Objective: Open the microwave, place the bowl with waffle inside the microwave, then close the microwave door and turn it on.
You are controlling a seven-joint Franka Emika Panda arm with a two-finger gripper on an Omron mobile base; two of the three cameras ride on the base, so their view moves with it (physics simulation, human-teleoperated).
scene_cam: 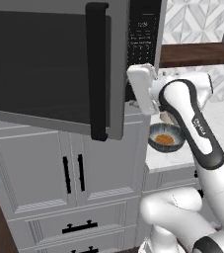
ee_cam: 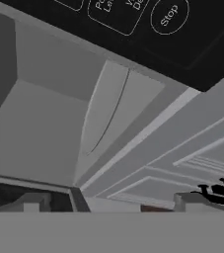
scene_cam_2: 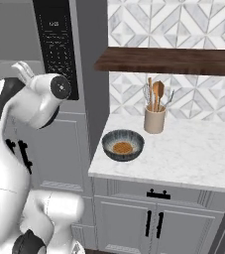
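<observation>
Here the arm reaches up beside the microwave door (scene_cam: pixel 49 64); gripper (ee_cam: pixel 108 210) jaws spread wide.

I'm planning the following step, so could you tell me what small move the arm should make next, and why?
Probably swing the open gripper left toward the microwave door, away from the bowl. The microwave door stands only partly open, while the bowl, with the waffle inside, sits on the counter untouched, and the gripper holds nothing.
</observation>
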